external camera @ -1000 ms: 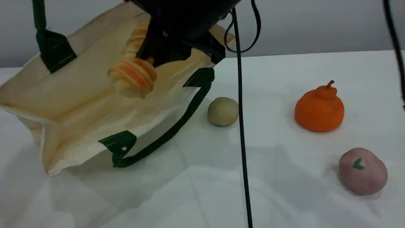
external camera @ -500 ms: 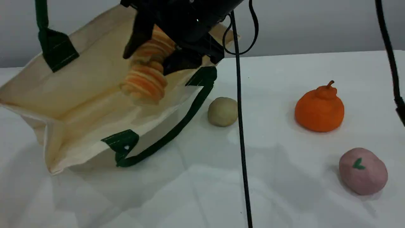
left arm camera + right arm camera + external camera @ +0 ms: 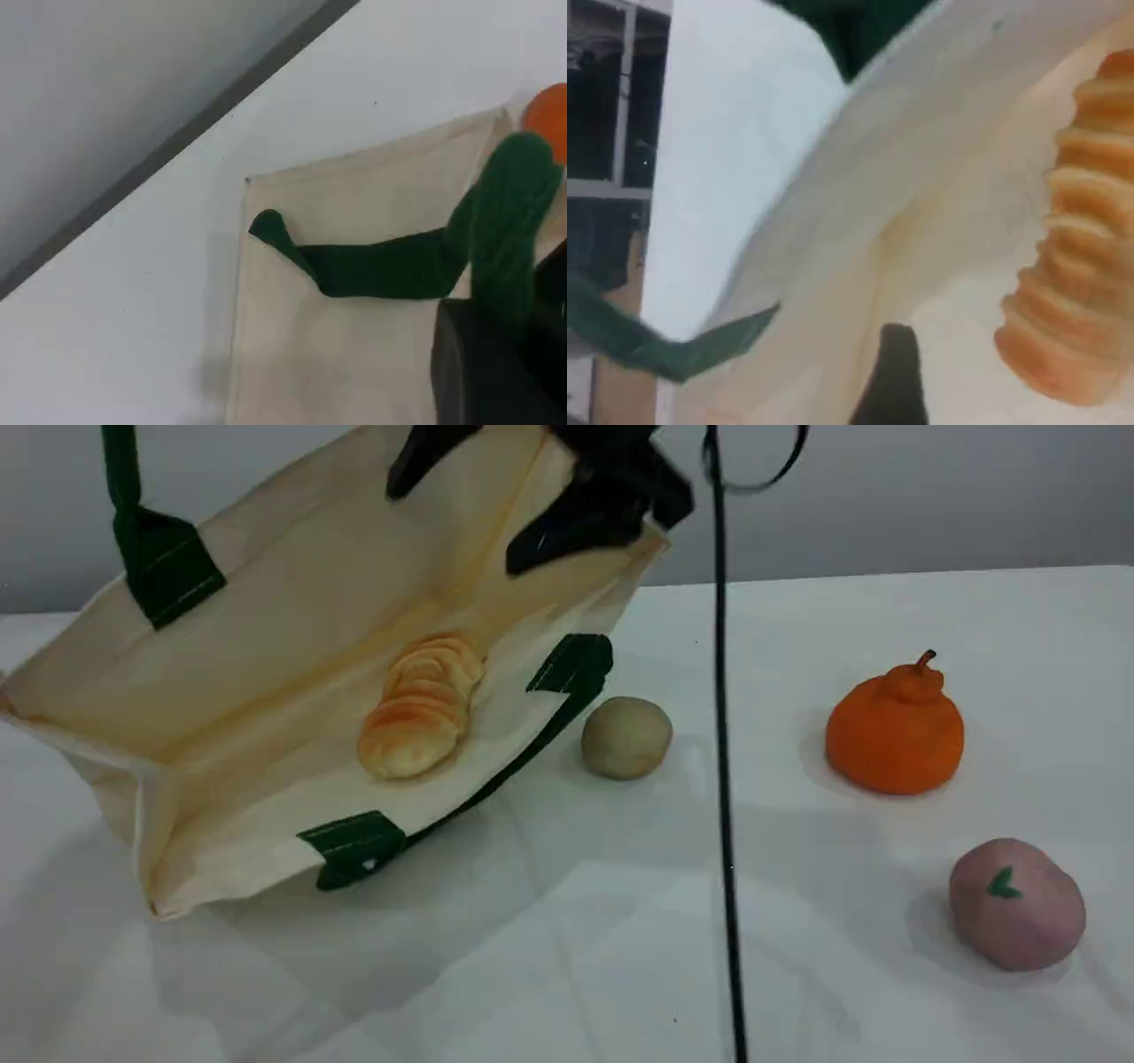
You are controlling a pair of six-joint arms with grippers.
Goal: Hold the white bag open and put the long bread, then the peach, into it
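Ridged golden-orange long bread (image 3: 421,707) has dropped into cream canvas white bag (image 3: 266,629), right claw (image 3: 492,500) released above, left claw (image 3: 496,363) clenched on green strap handle (image 3: 390,270); next, reach dull-pink round peach (image 3: 1016,903).

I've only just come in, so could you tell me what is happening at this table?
The left gripper is shut on the green strap handle of the white bag, holding its mouth up and open. The long bread lies inside the bag, free of the right gripper, which hangs open above it. The peach sits on the table, not yet picked up; an orange fruit and a beige ball also lie there.
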